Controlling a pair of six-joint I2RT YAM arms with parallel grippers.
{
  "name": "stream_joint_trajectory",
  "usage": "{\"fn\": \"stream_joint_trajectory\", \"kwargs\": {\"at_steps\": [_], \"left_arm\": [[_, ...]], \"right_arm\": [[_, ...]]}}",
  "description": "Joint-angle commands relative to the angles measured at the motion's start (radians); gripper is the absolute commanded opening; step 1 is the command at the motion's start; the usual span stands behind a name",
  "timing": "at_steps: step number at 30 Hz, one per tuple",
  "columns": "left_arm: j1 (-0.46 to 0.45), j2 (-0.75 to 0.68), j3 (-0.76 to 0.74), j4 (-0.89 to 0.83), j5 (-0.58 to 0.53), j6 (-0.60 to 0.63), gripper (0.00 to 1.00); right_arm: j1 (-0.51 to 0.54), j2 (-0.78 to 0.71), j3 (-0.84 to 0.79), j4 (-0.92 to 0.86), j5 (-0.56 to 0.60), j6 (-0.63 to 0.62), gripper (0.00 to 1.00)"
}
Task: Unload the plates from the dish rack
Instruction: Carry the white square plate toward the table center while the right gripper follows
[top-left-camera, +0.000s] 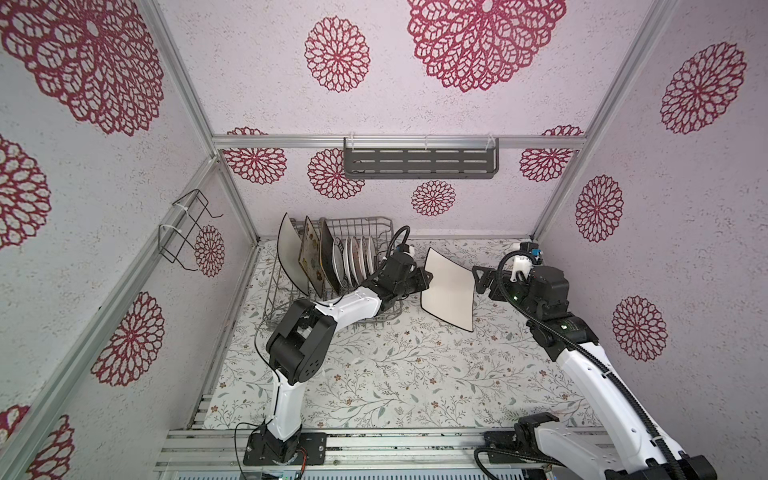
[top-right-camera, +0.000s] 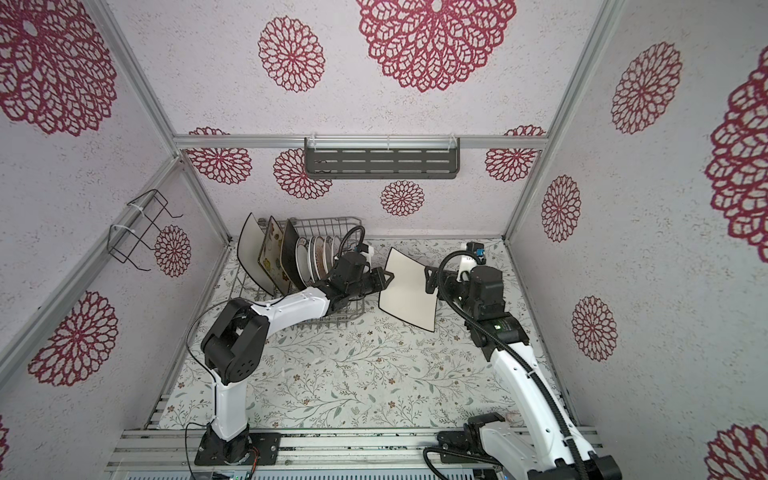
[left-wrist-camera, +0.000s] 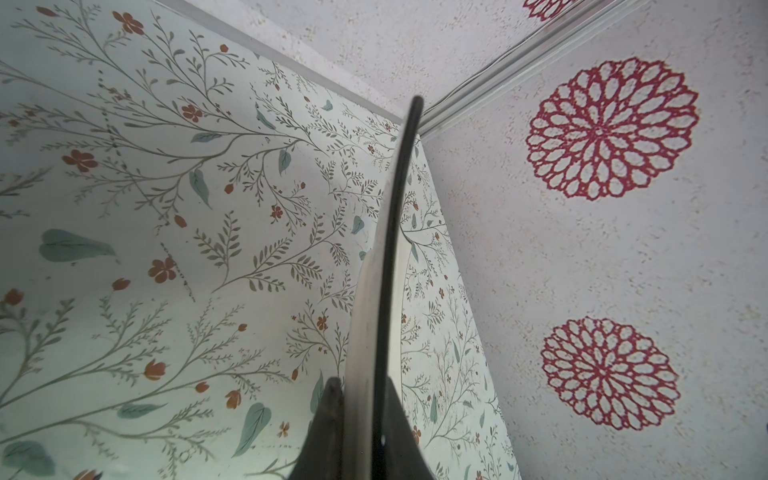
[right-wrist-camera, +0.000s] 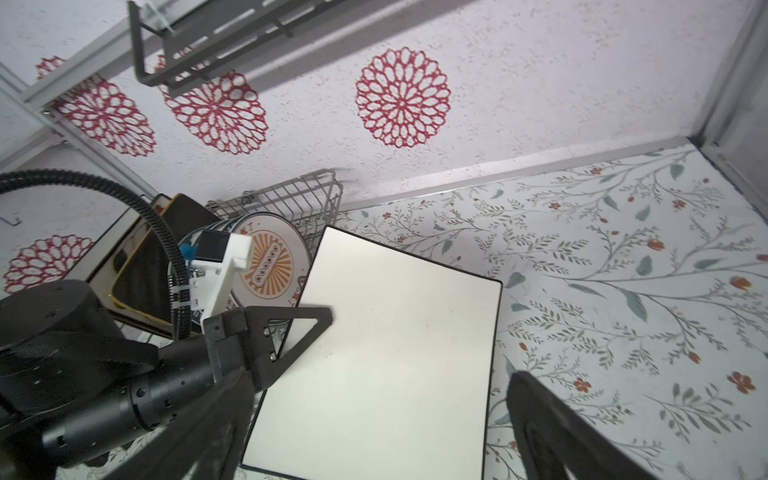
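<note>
1. Right wrist view shows the right gripper (right-wrist-camera: 382, 374) nearest, its jaws spread wide around the right edge of the held plate (right-wrist-camera: 386, 353), white with a black rim; whether they touch it I cannot tell.
2. In both top views the left gripper (top-left-camera: 427, 279) pinches that plate's left edge; it hangs tilted on edge over the floral table (top-left-camera: 395, 374), just right of the dish rack (top-left-camera: 361, 226).
3. Standing in the rack, left to right: a second white plate (top-left-camera: 291, 253), a cream floral plate (top-left-camera: 311, 257), a dark brown plate (top-left-camera: 328, 259) and small round plates (top-left-camera: 353, 257).
4. A grey slotted shelf (top-left-camera: 419, 164) hangs on the far wall.
</note>
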Motion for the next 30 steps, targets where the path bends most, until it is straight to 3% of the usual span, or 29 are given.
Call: {"fn": "stream_joint_trajectory", "kwargs": {"at_steps": [1,11,30], "left_arm": [[-0.006,0.003,0.083,0.169,0.013,-0.057,0.0],[-0.012,0.014,0.033,0.169,0.007,-0.072,0.0],[-0.023,0.103,0.046,0.185,0.022,-0.108,0.0]], "right_arm": [[-0.044,0.006,-0.008,-0.011,-0.024,0.044,0.99],[-0.127,0.04,-0.025,-0.015,-0.076,0.051,0.99],[-0.152,0.083,-0.086,0.052,-0.101,0.074,0.99]]}}
